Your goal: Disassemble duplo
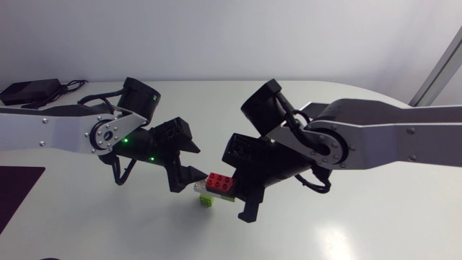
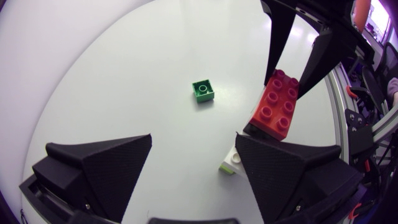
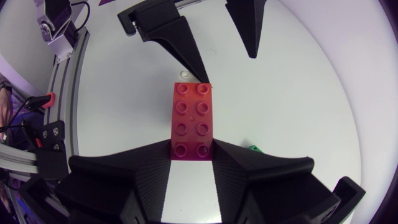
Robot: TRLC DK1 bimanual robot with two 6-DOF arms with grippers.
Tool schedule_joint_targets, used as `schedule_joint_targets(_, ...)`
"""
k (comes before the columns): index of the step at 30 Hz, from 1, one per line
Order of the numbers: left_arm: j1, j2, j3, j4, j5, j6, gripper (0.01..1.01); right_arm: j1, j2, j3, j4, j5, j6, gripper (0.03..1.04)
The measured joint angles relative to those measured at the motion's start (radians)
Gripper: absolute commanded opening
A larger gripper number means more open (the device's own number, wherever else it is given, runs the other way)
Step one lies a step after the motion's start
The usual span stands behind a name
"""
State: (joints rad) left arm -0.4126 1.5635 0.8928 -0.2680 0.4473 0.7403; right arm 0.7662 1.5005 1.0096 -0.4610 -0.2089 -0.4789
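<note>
Altogether four bricks showed on the table (image 1: 375, 231): one red brick (image 3: 193, 118), one green brick (image 2: 203, 91), one lime-green brick and one white brick (image 2: 232, 163). Two grippers hung over them. The right gripper (image 3: 193, 149) was clenched on the near end of the red brick, one finger against each long side. The left gripper (image 2: 194, 142) stood released, nothing between its fingers. The white brick lay just beside one of its fingers, at the red brick's far end. The green brick lay ahead, apart.

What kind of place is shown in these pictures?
Probably a robotics test bench: a left arm and a right arm meet over a plain white table, with toy pieces: a red brick and a green brick.
</note>
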Motion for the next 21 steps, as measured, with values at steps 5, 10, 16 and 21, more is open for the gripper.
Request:
schedule_joint_targets(5,-0.010,0.000,-0.033,0.016,-0.008,0.007,0.934,0.001,-0.018,0.000,-0.010,-0.001,0.008,0.20)
schedule_joint_targets(10,-0.023,0.015,-0.072,0.002,-0.032,0.012,0.934,0.000,-0.052,0.000,-0.003,-0.001,0.011,0.20)
schedule_joint_targets(16,-0.033,0.016,-0.073,0.002,-0.035,0.023,0.934,0.000,-0.052,-0.047,0.003,0.000,0.011,0.20)
schedule_joint_targets(21,-0.033,0.003,-0.073,0.002,-0.035,0.023,0.936,-0.017,-0.052,-0.054,0.011,-0.003,0.011,0.20)
